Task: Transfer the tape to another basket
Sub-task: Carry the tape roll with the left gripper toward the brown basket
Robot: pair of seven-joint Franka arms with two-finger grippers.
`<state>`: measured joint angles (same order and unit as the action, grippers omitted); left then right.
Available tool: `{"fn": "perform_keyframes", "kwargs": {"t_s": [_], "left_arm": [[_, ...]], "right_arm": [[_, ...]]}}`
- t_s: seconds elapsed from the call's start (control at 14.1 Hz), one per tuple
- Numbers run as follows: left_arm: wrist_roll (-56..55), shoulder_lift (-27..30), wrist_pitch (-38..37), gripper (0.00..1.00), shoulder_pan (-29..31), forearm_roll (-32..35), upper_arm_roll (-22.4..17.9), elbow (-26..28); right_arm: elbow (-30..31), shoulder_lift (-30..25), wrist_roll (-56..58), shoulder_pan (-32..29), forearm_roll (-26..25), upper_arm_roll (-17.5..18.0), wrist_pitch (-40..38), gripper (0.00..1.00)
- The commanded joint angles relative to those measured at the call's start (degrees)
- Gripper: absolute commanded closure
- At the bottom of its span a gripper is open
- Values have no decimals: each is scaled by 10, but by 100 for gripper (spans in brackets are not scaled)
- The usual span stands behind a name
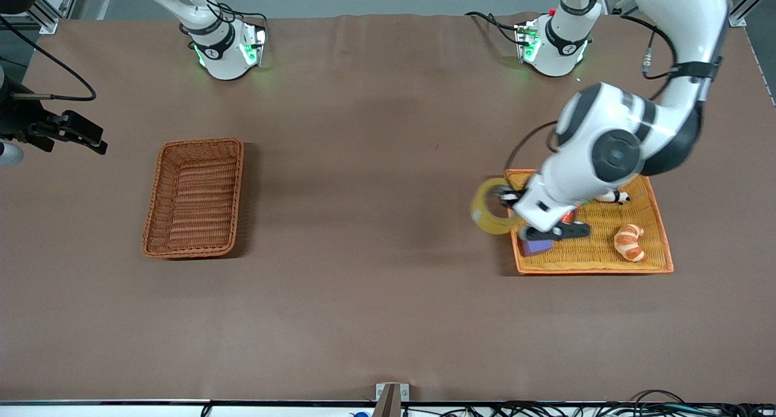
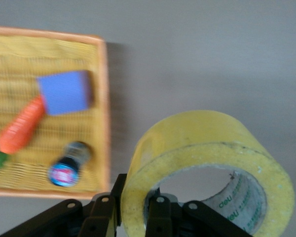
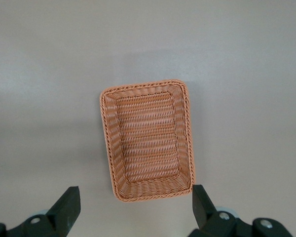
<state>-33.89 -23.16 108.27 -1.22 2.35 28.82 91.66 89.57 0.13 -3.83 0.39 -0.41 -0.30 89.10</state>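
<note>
The tape point(image 1: 485, 214), a yellowish ring with a wide hole, hangs in my left gripper point(image 1: 507, 199), which is shut on its wall, one finger inside the hole and one outside. It is over the edge of the yellow tray point(image 1: 606, 254) that faces the right arm's end. The left wrist view shows the tape point(image 2: 207, 143) clamped in the left gripper point(image 2: 135, 210). The reddish-brown basket point(image 1: 194, 197) lies empty toward the right arm's end. My right gripper point(image 1: 85, 137) is open and empty, high up beside the basket; the right wrist view shows the basket point(image 3: 148, 138) below the right gripper point(image 3: 135, 205).
The yellow tray point(image 2: 19, 49) holds a blue block point(image 2: 64, 92), an orange carrot-shaped thing point(image 2: 20, 127), a small dark bottle point(image 2: 69, 165), a croissant point(image 1: 629, 242) and a small white and black toy point(image 1: 613, 196). Brown tabletop lies between the basket and the tray.
</note>
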Motion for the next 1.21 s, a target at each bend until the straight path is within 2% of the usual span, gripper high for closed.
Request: {"fn": "perform_keyframes", "kwargs": {"t_s": [0.0, 0.07, 0.14, 0.21, 0.36, 0.57, 0.78, 0.92, 1.14], "left_arm": [[-107, -47, -7, 96, -19, 55, 68, -47], [-161, -72, 0, 96, -32, 85, 96, -73], [-198, -114, 3, 96, -48, 100, 110, -122], [-219, -157, 3, 96, -82, 122, 114, -164], [-225, -213, 25, 94, -150, 160, 110, -211], [-222, -258, 83, 94, -191, 165, 107, -220], [-189, -291, 148, 93, -202, 165, 101, -233], [-186, -315, 160, 92, -210, 165, 100, -233], [-185, -348, 157, 85, -212, 165, 96, -228]], "right_arm": [[-3, 3, 1, -10, 0, 6, -1, 0], [-3, 5, 2, -9, 0, 6, -2, 0], [-3, 7, 2, -10, 0, 5, -2, 0], [-3, 7, 2, -9, 0, 5, -2, 0], [-3, 7, 1, -10, 0, 5, -2, 0], [-3, 7, 0, -10, 0, 5, -2, 0], [-2, 8, 1, -9, 0, 6, -2, 0], [-3, 13, 2, -9, 0, 6, 0, 0], [-3, 25, 2, -6, 0, 6, -1, 0]]}}
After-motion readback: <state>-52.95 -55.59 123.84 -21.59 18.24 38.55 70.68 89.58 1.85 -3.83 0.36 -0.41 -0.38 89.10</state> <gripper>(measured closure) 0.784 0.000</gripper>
